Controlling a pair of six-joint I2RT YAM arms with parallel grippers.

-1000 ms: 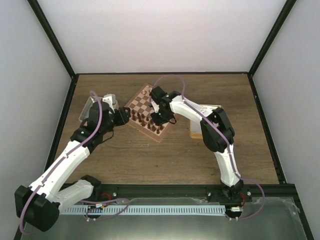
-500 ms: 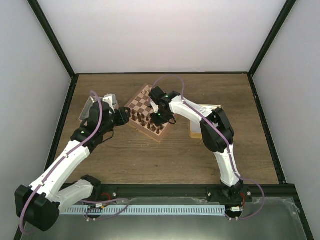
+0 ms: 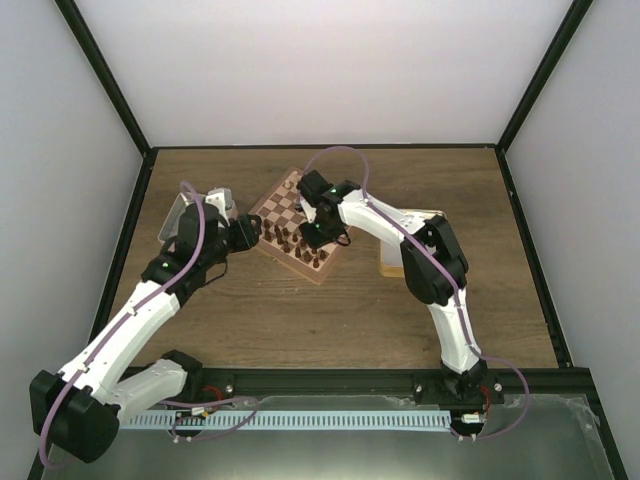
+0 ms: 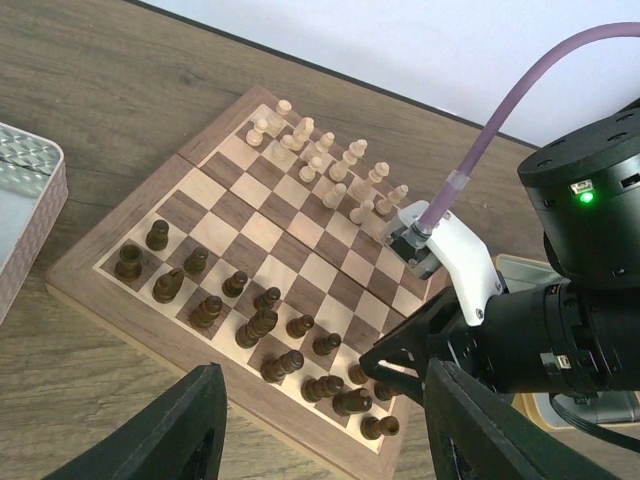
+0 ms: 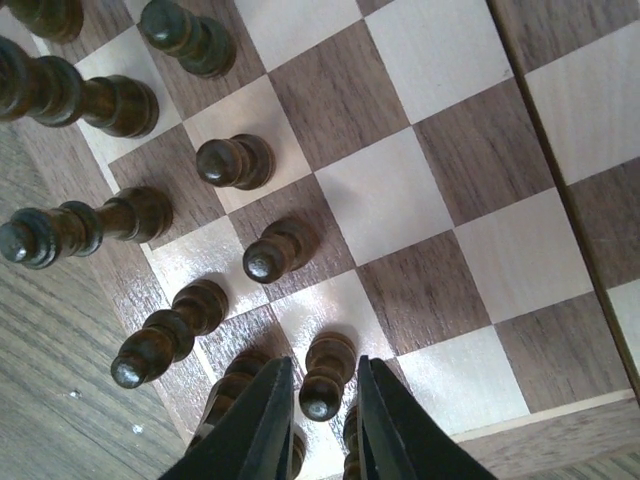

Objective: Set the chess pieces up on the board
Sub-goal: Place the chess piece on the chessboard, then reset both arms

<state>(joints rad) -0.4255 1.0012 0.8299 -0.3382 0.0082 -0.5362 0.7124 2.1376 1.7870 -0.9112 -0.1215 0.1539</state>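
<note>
On one board (image 4: 300, 250), chess pieces (image 4: 257, 325), two rows — right fingers (image 5: 255, 430) ajar round one, left fingers (image 4: 180, 430) wide, empty

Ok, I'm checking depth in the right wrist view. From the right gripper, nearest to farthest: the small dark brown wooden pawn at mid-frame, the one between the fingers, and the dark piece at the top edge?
1. Dark brown wooden pawn, standing between the fingers of the right gripper, bottom centre.
2. Mid-frame dark pawn, a little to the left.
3. Top-edge dark piece, upper left.

One board (image 4: 290, 245), at least fifteen dark chess pieces (image 4: 257, 325) and at least twelve pale pieces (image 4: 325, 141).
</note>
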